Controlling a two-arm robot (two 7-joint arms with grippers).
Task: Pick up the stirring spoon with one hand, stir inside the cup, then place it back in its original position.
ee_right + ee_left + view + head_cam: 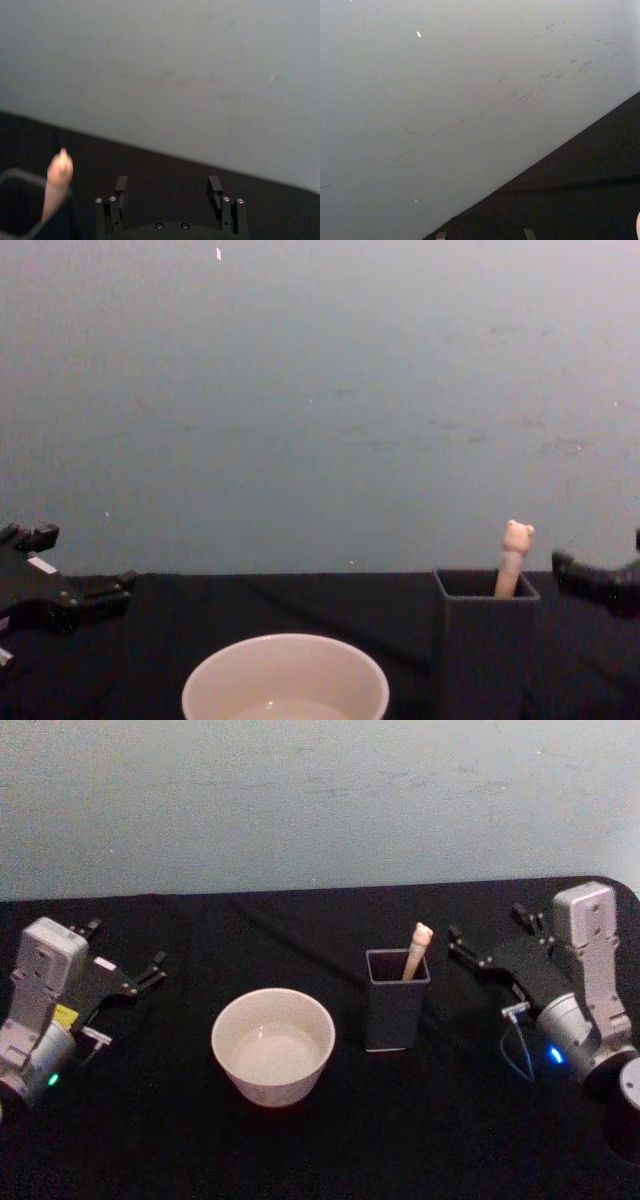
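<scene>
The stirring spoon [417, 950] stands upright in a dark grey square holder [397, 1000], and its bear-head knob [517, 535] pokes above the rim. Left of the holder sits the wide cream-white cup [272, 1045] on the black table. My right gripper [487, 923] hovers open just right of the holder, its fingers pointing toward the spoon but apart from it. In the right wrist view the spoon [59, 180] is off to one side of the open right gripper [168, 186]. My left gripper [125, 948] rests open at the table's left, well away from the cup.
A grey wall [320, 800] rises directly behind the black table [180, 1140]. The table's far right corner [625, 885] is rounded. Bare cloth lies between the cup and the left gripper and in front of the cup and holder.
</scene>
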